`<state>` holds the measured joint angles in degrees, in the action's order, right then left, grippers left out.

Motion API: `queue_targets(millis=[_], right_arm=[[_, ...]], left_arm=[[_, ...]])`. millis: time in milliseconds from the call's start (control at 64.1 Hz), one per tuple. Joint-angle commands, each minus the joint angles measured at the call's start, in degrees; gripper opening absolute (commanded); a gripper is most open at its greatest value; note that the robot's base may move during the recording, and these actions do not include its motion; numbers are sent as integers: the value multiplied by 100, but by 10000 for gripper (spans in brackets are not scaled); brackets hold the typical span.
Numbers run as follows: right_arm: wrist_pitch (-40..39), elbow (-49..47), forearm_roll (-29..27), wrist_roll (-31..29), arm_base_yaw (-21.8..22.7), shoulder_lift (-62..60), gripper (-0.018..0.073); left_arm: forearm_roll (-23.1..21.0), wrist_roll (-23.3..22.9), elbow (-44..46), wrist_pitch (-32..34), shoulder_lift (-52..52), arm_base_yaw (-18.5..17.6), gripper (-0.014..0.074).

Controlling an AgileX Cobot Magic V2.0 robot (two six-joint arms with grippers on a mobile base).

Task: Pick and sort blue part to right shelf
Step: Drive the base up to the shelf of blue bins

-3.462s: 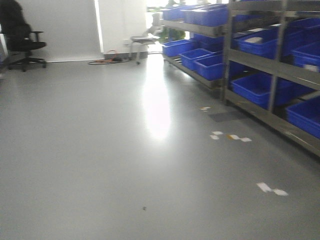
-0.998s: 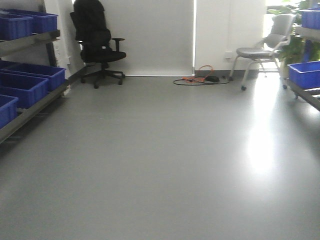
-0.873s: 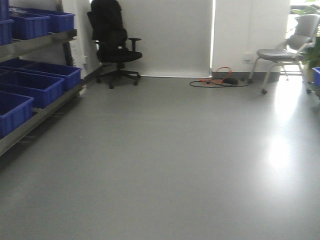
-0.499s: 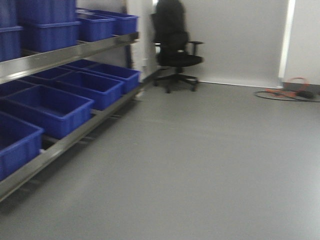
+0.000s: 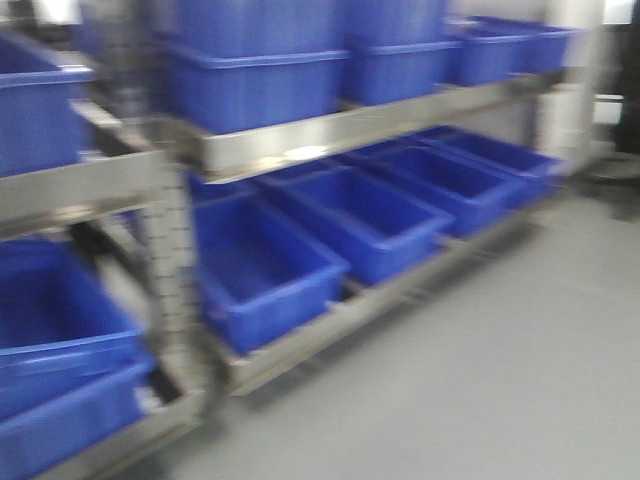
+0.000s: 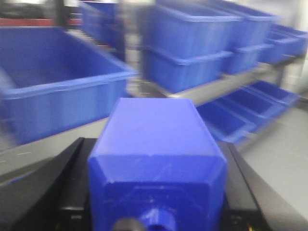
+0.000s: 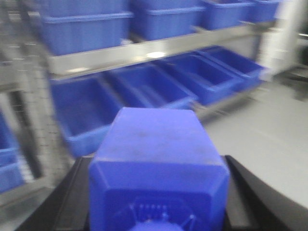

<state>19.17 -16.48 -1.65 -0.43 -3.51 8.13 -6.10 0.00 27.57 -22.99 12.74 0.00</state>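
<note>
Left wrist-mounted view: my left pincer [image 6: 154,192] is clamped on a blue block [image 6: 156,130]. Its black fingers [image 6: 62,187] press on the block's two flat sides, and a small knob shows at the near end (too blurred for me to swear to its shape).

Exterior front-facing view: a steel shelf [image 5: 330,135] loaded with blue bins [image 5: 270,270] fills the frame, and neither arm shows here.

Right wrist-mounted view: my right pincer [image 7: 156,195] is closed on the blue part [image 7: 159,139]. The part lies between the fingers with its body pointing out toward the bins and its cap [image 7: 156,214] nearest the lens.

I judge the part to be rigid moulded plastic, probably light and not fragile. Its smooth faces could slip under a loose grip, so the broad flat sides, where it is held now, look like the right place to take it, not the neck.

It is solid blue and rectangular. Sloped shoulders narrow to a small cap, and the top face is faintly scuffed.
</note>
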Motion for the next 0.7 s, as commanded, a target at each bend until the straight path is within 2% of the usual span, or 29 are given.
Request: queue_targets(millis=[0, 686], right_arm=[[-533, -177, 0, -38, 26, 55, 404], [-533, -177, 0, -38, 26, 55, 404]], left_arm=[[-24, -56, 169, 525, 82, -5, 386], [-24, -56, 169, 525, 82, -5, 386]])
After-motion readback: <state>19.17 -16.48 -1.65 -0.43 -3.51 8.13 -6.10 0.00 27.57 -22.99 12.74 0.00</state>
